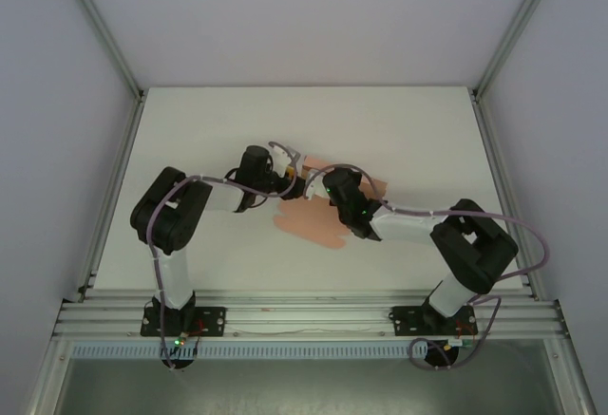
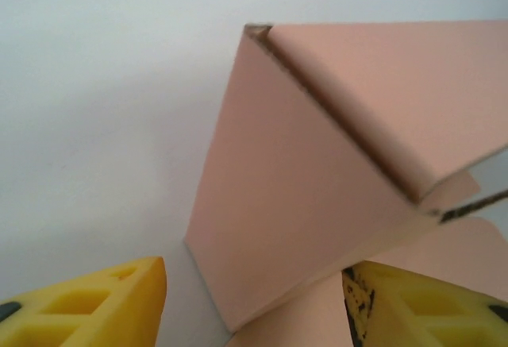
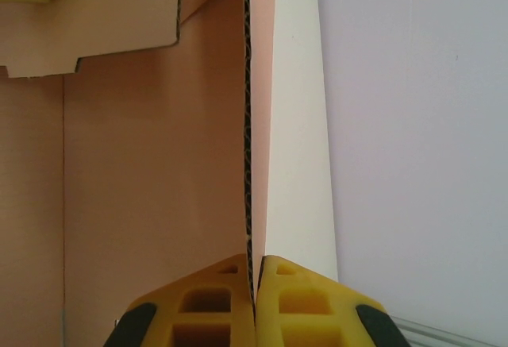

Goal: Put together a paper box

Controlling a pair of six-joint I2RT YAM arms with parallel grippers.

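Observation:
The paper box (image 1: 309,220) is salmon-pink card, partly folded, lying in the middle of the white table between both arms. In the left wrist view a raised panel of the paper box (image 2: 302,180) stands between my yellow fingers (image 2: 103,307). My left gripper (image 2: 254,311) is open, with bare table showing between its left finger and the card. My right gripper (image 3: 255,283) is shut on the thin upright edge of a wall of the paper box (image 3: 151,164). From above, the left gripper (image 1: 296,170) and the right gripper (image 1: 328,187) meet over the card's far side.
The white table (image 1: 399,130) extends well beyond the card to the far side and both sides. An aluminium rail (image 1: 304,315) carrying both arm bases runs along the near edge. Frame posts and grey walls enclose the left and right sides.

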